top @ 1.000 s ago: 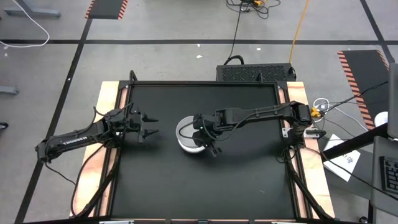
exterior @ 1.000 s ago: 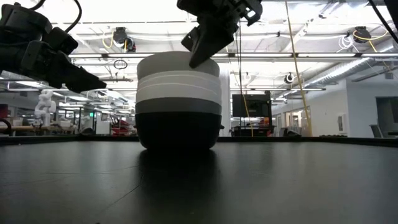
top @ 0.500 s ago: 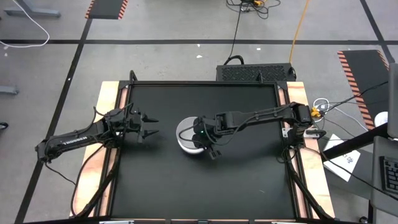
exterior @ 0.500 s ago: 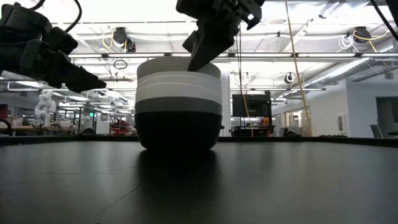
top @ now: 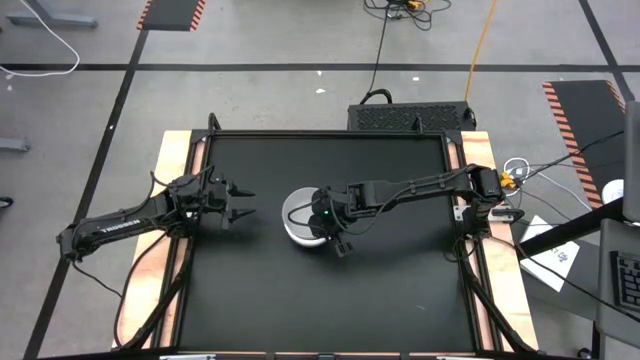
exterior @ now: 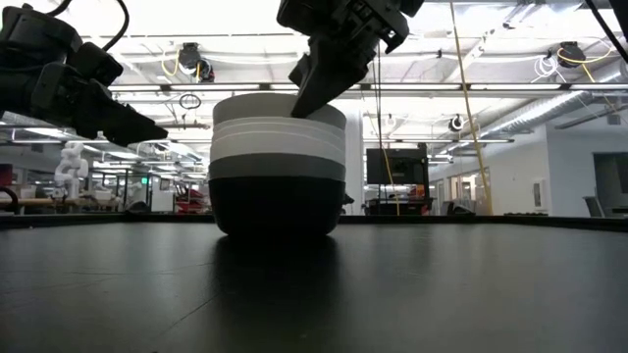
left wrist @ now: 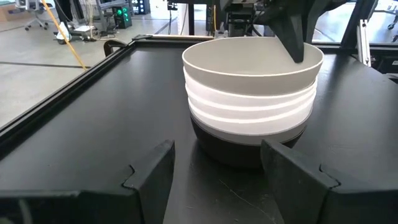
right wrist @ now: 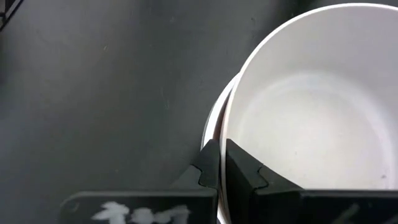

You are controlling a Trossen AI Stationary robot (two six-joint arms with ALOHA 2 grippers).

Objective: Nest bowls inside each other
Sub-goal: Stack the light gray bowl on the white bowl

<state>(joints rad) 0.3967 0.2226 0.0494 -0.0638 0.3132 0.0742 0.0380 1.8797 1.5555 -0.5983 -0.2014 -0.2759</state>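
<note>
The bowls stand nested in one stack (top: pixel 300 222) at the table's middle. The black bowl (exterior: pixel 278 208) is at the bottom, the dark grey one (exterior: pixel 278 167) is above it, and white ones are on top. My right gripper (top: pixel 322 222) is shut on the top white bowl (right wrist: pixel 311 118), at the side of the stack toward the table's right. My left gripper (top: pixel 243 202) hangs open and empty to the left of the stack, its fingers pointing at the stack (left wrist: pixel 249 93). My right gripper pinches the top white bowl's rim (right wrist: pixel 229 142) on the side toward the table's right, one finger inside the bowl and one outside. The fingers (exterior: pixel 312 83) come from above, slanting down. The bowl sits in the stack, slightly off-centre over the bowl beneath.
The black tabletop (top: pixel 330 290) lies bare around the stack. Its raised frame (top: pixel 196 160) runs along the edges. Cables and a dark box (top: pixel 410 117) lie beyond the far edge.
My right gripper has gone down a little with the top white bowl, which now sits lower in the stack. The stack has slid slightly toward the table's left.
</note>
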